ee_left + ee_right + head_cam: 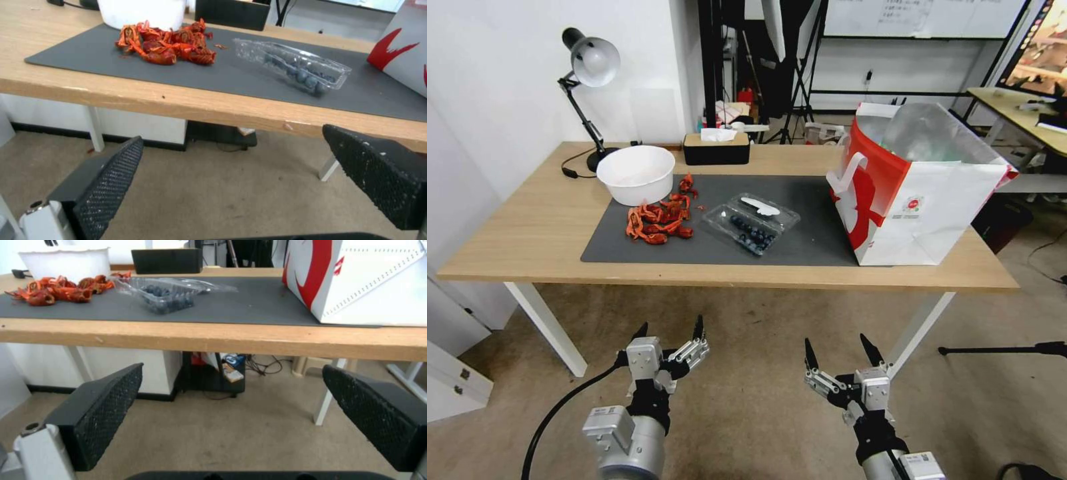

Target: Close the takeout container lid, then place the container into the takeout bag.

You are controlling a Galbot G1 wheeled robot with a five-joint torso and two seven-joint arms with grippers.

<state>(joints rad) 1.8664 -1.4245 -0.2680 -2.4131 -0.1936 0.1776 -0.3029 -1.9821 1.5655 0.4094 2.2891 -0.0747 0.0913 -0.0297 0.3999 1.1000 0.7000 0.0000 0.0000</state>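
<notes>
Both claws, left gripper (670, 331) and right gripper (838, 348), spread wide, hanging low before the table (527, 227). Ahead and above: takeout container (752, 223) on the grey mat (814, 233), lid (764, 208) open, long axis slanting; takeout bag (914, 193) further right. About equally near either.

We see bare mat (814, 233) toward the desk's (514, 247) front edge; crayfish (657, 220) crowd the container's (752, 223) left, the bag (920, 193) blocks the right edge.

Wooden table (527, 227) bears a dark mat (807, 240).
</notes>
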